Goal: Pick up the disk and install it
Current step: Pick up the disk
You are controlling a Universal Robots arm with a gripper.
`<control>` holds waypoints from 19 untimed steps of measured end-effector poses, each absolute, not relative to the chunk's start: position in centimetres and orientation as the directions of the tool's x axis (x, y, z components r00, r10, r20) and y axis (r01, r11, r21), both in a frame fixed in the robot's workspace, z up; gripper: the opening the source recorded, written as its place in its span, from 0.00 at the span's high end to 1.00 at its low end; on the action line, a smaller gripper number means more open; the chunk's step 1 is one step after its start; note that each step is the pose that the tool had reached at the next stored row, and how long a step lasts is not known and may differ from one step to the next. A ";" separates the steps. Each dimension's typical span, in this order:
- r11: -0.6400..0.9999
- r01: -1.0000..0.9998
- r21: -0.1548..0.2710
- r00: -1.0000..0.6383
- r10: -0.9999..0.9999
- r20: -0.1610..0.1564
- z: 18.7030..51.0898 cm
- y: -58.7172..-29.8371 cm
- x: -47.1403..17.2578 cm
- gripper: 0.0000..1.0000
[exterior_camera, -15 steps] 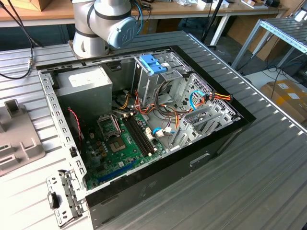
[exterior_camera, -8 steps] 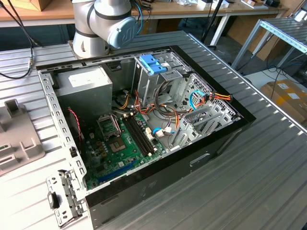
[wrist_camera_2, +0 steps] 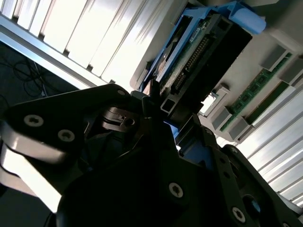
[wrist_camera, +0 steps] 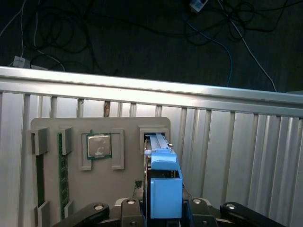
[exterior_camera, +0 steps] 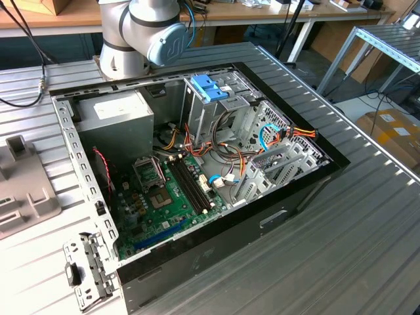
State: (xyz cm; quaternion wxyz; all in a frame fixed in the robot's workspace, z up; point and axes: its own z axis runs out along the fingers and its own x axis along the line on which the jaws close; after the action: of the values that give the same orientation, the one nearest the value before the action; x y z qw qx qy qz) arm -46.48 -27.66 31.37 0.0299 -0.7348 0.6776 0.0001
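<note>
The disk (wrist_camera: pixel 164 177) stands on edge in a slot of a grey holder tray (wrist_camera: pixel 128 137), with its blue plastic rail facing the camera in the first wrist view. The second wrist view shows its connector end and circuit-board side (wrist_camera_2: pixel 196 54). My gripper (wrist_camera: pixel 163 210) straddles the disk. Its black fingers (wrist_camera: pixel 138 191) press against both flat sides of the disk, so it is shut on it. The far end of the disk still sits inside the slot. In the exterior view the open computer case (exterior_camera: pixel 315 180) lies on the table, and a metal drive cage with a light-blue top (exterior_camera: pixel 209 88) stands inside it.
The holder tray also carries a processor chip (wrist_camera: pixel 98 145) and green memory sticks (wrist_camera: pixel 61 165). Beyond the tray the ribbed metal table ends at an edge (wrist_camera: pixel 151 87), with dark floor and cables past it. The arm's base (exterior_camera: pixel 125 52) stands behind the case. A grey fixture (exterior_camera: pixel 20 190) lies at the exterior view's left.
</note>
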 end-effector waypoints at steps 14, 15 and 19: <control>-0.080 -0.996 -0.044 0.082 -0.996 -0.043 32.1 -27.7 -46.5 0.63; -0.080 -0.996 -0.044 0.082 -0.996 -0.043 32.2 -27.7 -46.5 0.63; -0.080 -0.996 -0.044 0.082 -0.996 -0.044 32.4 -27.7 -46.5 0.63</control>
State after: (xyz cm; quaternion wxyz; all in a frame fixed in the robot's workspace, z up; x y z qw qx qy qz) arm -46.49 -27.66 32.40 0.0311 -0.7347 0.6777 0.0011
